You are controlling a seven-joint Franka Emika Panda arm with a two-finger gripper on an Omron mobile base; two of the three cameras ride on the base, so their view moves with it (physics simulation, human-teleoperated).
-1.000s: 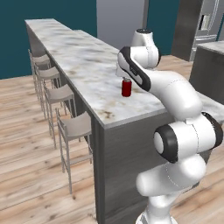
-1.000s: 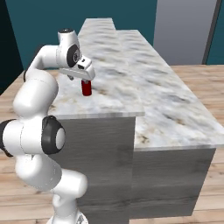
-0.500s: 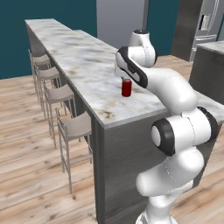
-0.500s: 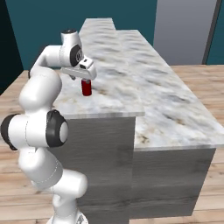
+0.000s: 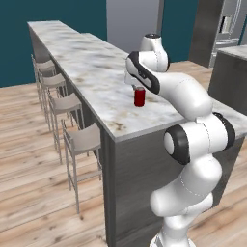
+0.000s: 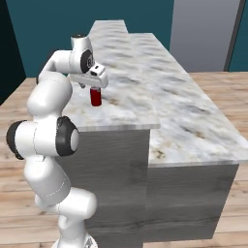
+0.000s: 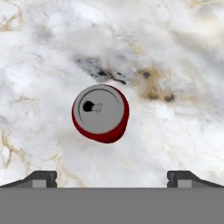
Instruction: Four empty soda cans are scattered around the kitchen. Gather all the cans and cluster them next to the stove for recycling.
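a red can (image 7: 100, 113) stands upright on the marble counter (image 5: 91, 72), near its edge; the tool (image 7: 112, 177) hovers right above it, jaws wide apart, gripping nothing; no can looks gathered yet, so nearly all remains.

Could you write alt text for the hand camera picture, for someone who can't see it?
Looking straight down, a red soda can with a silvery top stands upright on a white-and-grey marble counter. The robot's open two-finger gripper hovers above it, its dark fingertips set wide apart.
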